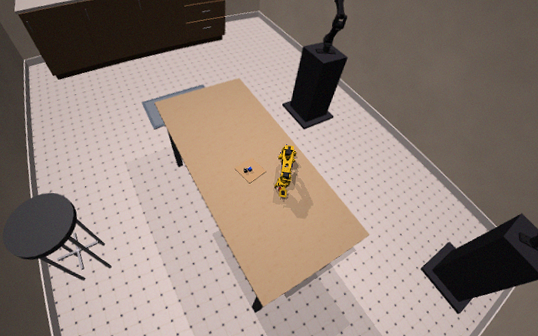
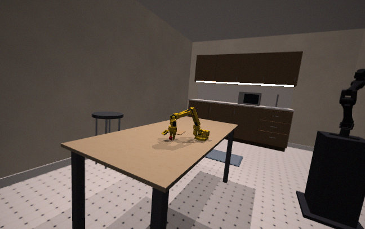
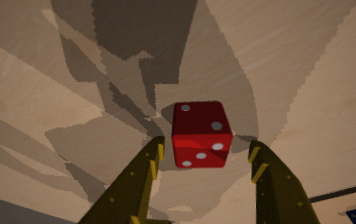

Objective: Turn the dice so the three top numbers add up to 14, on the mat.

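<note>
The red die (image 3: 202, 134) (image 2: 170, 137) lies on the table off the mat. In the wrist view, its upper visible face shows two pips and its lower one three; I cannot tell surely which is on top. My gripper (image 3: 207, 142) (image 2: 172, 138) is open, with one finger on each side of the red die and visible gaps between. The thin mat (image 1: 251, 178) (image 2: 181, 132) lies beside the arm. A blue die (image 1: 250, 169) (image 3: 353, 216) and a black die (image 1: 245, 170) sit close together on it; their pips are unreadable.
The arm's base (image 1: 289, 149) (image 2: 201, 136) stands near one long edge of the table (image 1: 277, 267) (image 2: 118, 149). The mat's dark edge crosses the lower right of the wrist view. Arm shadows fall around the red die. A stool (image 1: 39, 226) and two pedestals with black arms stand off the table.
</note>
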You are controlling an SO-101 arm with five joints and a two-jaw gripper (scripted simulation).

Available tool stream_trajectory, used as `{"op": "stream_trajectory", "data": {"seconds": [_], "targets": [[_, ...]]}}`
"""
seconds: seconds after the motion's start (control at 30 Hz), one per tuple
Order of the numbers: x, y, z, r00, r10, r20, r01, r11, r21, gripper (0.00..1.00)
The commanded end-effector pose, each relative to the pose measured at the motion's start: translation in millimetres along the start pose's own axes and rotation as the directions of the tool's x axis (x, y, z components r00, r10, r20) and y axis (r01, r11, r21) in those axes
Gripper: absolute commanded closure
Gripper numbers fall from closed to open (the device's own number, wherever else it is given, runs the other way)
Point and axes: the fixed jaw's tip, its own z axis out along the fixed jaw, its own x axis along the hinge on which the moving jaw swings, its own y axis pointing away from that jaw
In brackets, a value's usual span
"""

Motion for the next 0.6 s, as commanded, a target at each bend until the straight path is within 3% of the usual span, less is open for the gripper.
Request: {"op": "stream_trajectory", "data": {"seconds": [0.0,0.57], "targets": [[-2.0,1.2,1.6,1.0,-0.014,0.015,0.014,1.0,0.002,0.73],[-1.6,-3.7,1.6,1.0,-0.014,0.015,0.014,1.0,0.0,0.81]]}}
